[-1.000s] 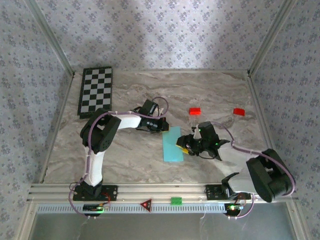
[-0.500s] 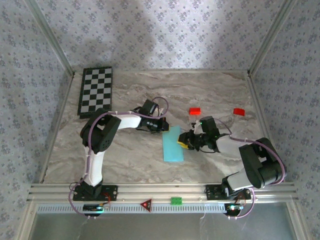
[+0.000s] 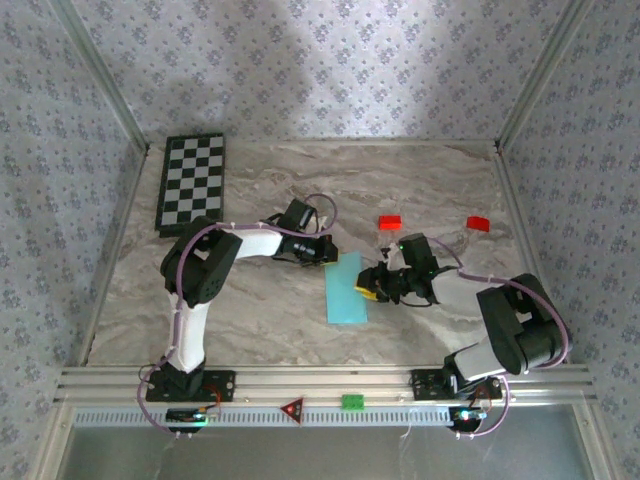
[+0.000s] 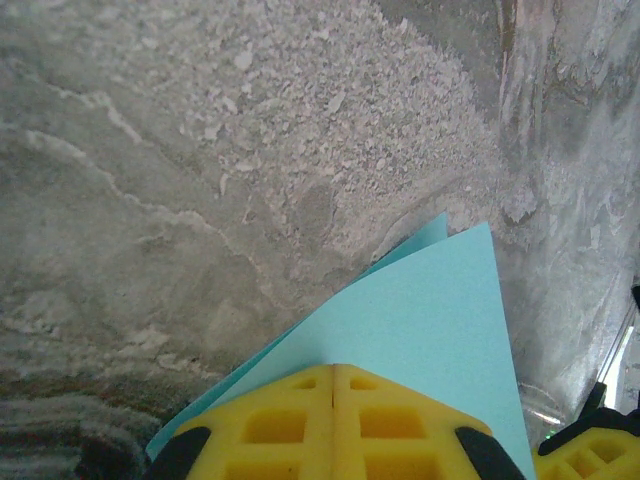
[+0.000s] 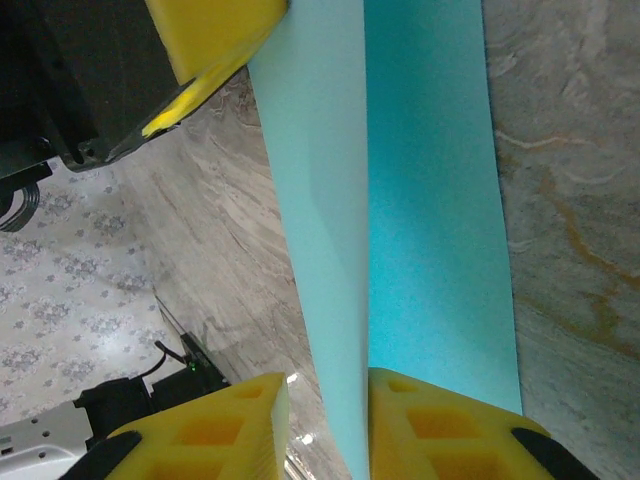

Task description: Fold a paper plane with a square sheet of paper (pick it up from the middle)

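We find the paper lying on the surface [image 3: 260, 310] between both arms; the left hand [image 4: 333, 425] is clenched on its far corner, the right hand [image 5: 325, 425] straddles its raised edge.

Folded cyan paper lies mid-table.

The right arm [image 3: 505, 320] has swung its elbow in toward the tabletop's middle, and its right gripper [image 3: 372, 284] is part open around the paper's [image 3: 345, 290] right edge.
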`<move>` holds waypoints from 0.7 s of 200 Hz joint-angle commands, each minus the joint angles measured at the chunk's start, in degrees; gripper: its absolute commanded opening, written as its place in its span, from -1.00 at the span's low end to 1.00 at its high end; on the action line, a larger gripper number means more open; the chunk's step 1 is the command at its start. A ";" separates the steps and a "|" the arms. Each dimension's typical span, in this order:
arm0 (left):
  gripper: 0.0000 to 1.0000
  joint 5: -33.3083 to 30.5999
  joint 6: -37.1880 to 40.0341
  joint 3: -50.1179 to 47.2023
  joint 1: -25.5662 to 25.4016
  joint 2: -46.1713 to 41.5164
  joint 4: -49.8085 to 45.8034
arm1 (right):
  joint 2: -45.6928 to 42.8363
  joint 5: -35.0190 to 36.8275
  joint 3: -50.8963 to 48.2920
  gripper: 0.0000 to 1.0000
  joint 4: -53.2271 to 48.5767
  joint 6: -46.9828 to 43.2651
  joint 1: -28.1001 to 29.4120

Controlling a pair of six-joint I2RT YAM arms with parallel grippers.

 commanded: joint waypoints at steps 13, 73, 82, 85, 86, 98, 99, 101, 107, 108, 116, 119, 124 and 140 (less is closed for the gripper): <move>-0.95 -0.06 -0.49 -1.21 -0.12 -0.35 -2.56 | 1.56 -1.65 -0.40 -0.43 1.35 0.33 0.96; -0.92 0.12 -0.43 -1.12 -0.18 -0.89 -2.56 | 2.16 -0.70 -0.31 -0.53 0.49 -0.55 1.12; -0.90 0.13 -0.29 -1.12 -0.18 -1.06 -2.65 | 2.14 -0.44 -0.23 -0.53 -0.11 -1.01 1.19; -0.90 0.13 -0.29 -1.12 -0.23 -1.08 -2.65 | 2.07 -0.42 -0.22 -0.53 -0.12 -1.03 1.21; -0.90 0.13 -0.27 -1.17 -0.25 -1.08 -2.65 | 2.11 -0.42 -0.22 -0.54 -0.12 -1.03 1.18; -0.89 0.21 -0.18 -1.13 -0.11 -1.26 -2.77 | 2.08 -0.51 -0.22 -0.57 -0.28 -1.31 1.33; -0.89 0.22 -0.17 -1.12 -0.19 -1.26 -2.75 | 2.07 -0.51 -0.17 -0.57 -0.33 -1.40 1.33; -0.89 0.22 -0.17 -1.17 -0.18 -1.32 -2.72 | 2.10 -0.42 -0.18 -0.56 -0.39 -1.46 1.33; -0.89 0.22 -0.20 -1.13 -0.14 -1.41 -2.79 | 2.07 -0.30 -0.21 -0.54 -0.74 -1.56 1.33; -0.89 0.26 -0.18 -1.12 -0.16 -1.42 -2.76 | 2.06 -0.27 -0.17 -0.54 -0.78 -1.61 1.33; -0.89 0.22 -0.18 -1.16 -0.19 -1.43 -2.75 | 2.05 0.05 -0.11 -0.48 -1.39 -1.89 1.32; -0.89 0.22 -0.17 -1.12 -0.15 -1.51 -2.81 | 2.04 0.23 -0.02 -0.47 -1.56 -2.03 1.31; -0.89 0.22 -0.25 -1.11 -0.15 -1.52 -2.83 | 2.03 0.43 -0.07 -0.47 -1.69 -2.16 1.32; -0.88 0.22 -0.17 -1.13 -0.19 -1.61 -2.83 | 1.96 0.33 0.03 -0.47 -1.44 -2.50 1.31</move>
